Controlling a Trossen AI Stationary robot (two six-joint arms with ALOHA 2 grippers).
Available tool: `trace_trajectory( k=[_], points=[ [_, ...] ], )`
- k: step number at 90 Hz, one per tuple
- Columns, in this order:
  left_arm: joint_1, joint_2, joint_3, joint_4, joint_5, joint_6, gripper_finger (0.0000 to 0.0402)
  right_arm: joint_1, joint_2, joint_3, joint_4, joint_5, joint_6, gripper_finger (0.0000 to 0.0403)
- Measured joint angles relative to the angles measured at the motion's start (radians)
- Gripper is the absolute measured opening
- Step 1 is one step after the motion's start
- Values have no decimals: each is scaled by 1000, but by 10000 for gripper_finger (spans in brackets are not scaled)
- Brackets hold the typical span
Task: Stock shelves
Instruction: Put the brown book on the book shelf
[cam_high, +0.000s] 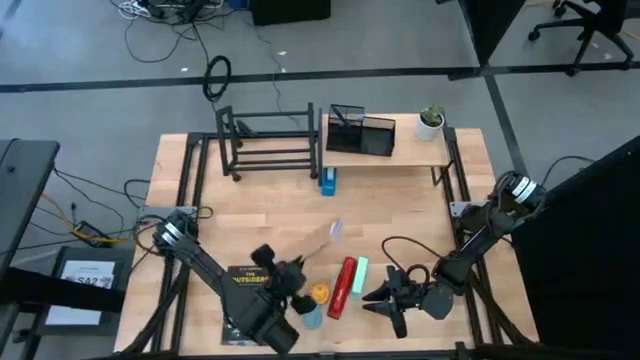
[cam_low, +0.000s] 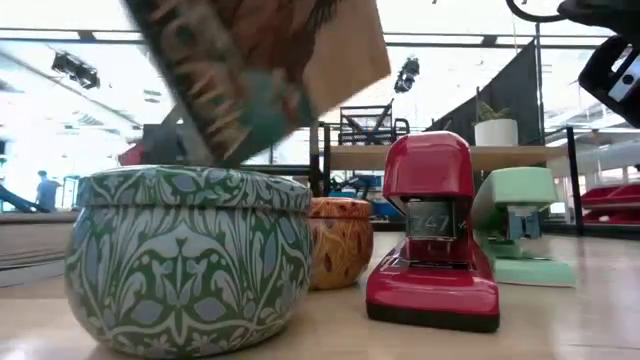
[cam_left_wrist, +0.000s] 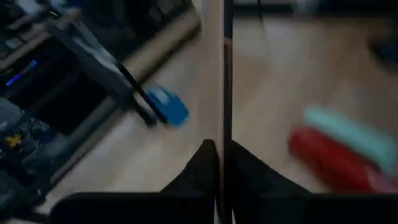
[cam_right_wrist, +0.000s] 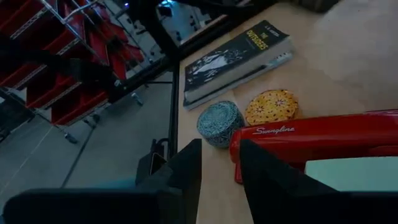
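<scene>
**Wooden shelf and black rack: gripper status**

Left gripper: fingers are clamped on a thin flat book, held edge-up and clear of the table. In the low view the book hangs tilted above a green patterned tin.

The black rack and the wooden shelf stand side by side at the far table edge, ahead of this gripper and well apart from it. A blue item lies between the gripper and the shelves.

Right gripper: fingers are spread apart and hold nothing. It hangs just beside the end of a red stapler. A green stapler lies against the red one. An orange tin and a second book lie beyond the fingertips.
</scene>
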Motion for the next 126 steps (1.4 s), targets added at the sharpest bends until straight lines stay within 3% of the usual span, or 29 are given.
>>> trace_trajectory(
  k=[9,33,47,59,71,91,126],
  points=[
    [36,-75,-41,-2,-100,-3,0,1,0,0,0,-2,0,80],
    [212,-207,-167,-3,-238,-36,0,6,0,0,-1,-4,-3,80],
    [346,-230,-241,-1,-269,-116,0,12,0,0,-2,-4,-1,80],
    [462,-234,-281,-4,-274,-276,0,13,0,0,-3,-4,0,80],
    [567,-234,-298,21,-212,-380,0,13,0,0,-5,-4,1,80],
    [677,-234,-336,177,-147,-350,0,11,0,0,-4,-3,1,80],
    [815,-234,-469,660,-133,-27,0,11,0,0,-2,-2,4,80]
  ],
)
